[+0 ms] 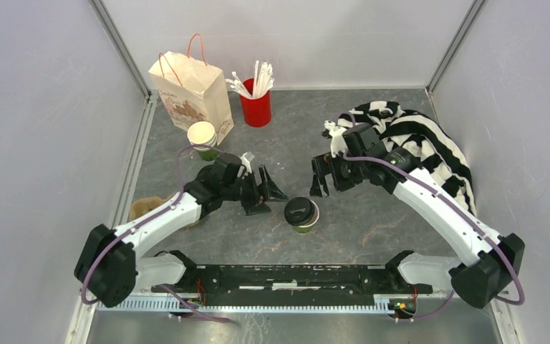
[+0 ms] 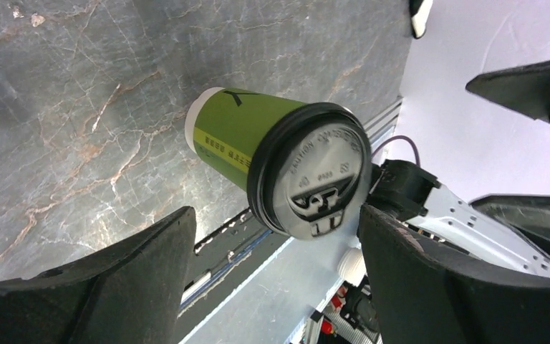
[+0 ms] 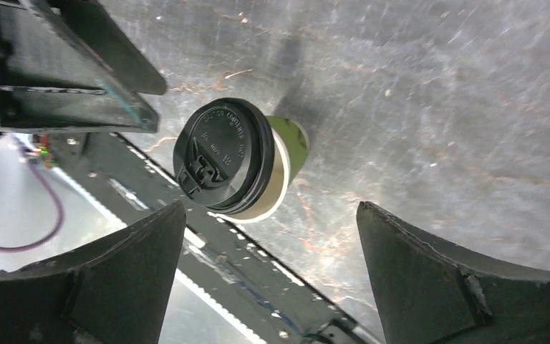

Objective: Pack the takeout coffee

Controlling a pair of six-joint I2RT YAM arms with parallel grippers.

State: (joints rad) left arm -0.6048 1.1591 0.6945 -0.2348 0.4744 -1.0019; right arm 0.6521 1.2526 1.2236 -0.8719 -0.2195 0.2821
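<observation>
**Lidded cup upright between two open grippers**

The lidded cup [image 1: 301, 214] stands upright on the table [image 1: 372, 229], close to the middle of the near edge. Its long axis is vertical and its black lid faces up. The wrist views show its green side below the lid.

The left gripper [image 1: 266, 198] is just to the cup's left. The right gripper [image 1: 327, 185] is just behind the cup and a little to its right. Both have their jaws wide apart, hold nothing and are clear of the cup.

The other things are well apart from the cup. A paper bag [image 1: 190, 89] with red handles stands in the back left corner. A red cup [image 1: 256, 109] of white sticks is beside it. An open green cup [image 1: 203, 137] stands in front of the bag, just behind the left arm. A black-and-white striped cloth [image 1: 422, 143] lies heaped by the right edge, partly under the right arm.

The table is grey and veined like marble. Plain pale walls close it in on three sides.
</observation>
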